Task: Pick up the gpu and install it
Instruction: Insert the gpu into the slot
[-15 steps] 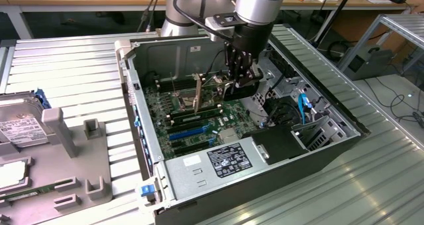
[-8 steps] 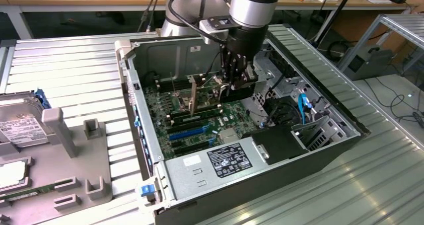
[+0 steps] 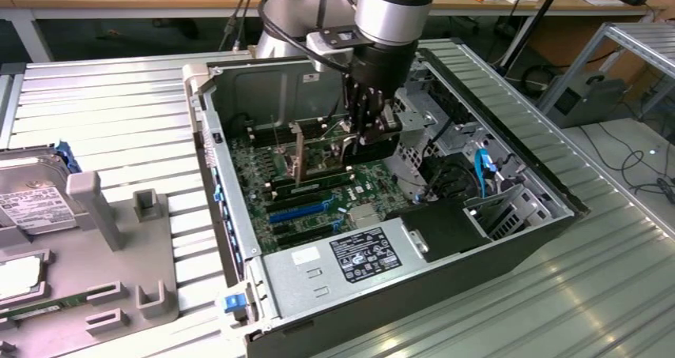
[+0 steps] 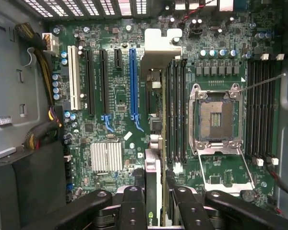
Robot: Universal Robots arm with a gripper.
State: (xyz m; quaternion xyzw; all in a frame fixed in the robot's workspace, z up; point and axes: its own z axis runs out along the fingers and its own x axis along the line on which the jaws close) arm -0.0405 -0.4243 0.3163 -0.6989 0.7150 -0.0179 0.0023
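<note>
The arm comes down from the top of the exterior view, its silver-grey forearm pointing almost straight down and ending in a black wrist section. Below it the black pincer [image 3: 371, 129] hangs vertically, fingers pointing downward. In the wrist view the pincer [image 4: 156, 201] shows as two black linkages spreading to either side, with two inner fingers [image 4: 133, 203] standing parallel and close together. They are closed on the gpu [image 4: 153, 158], a thin card held edge-on between them.
</note>
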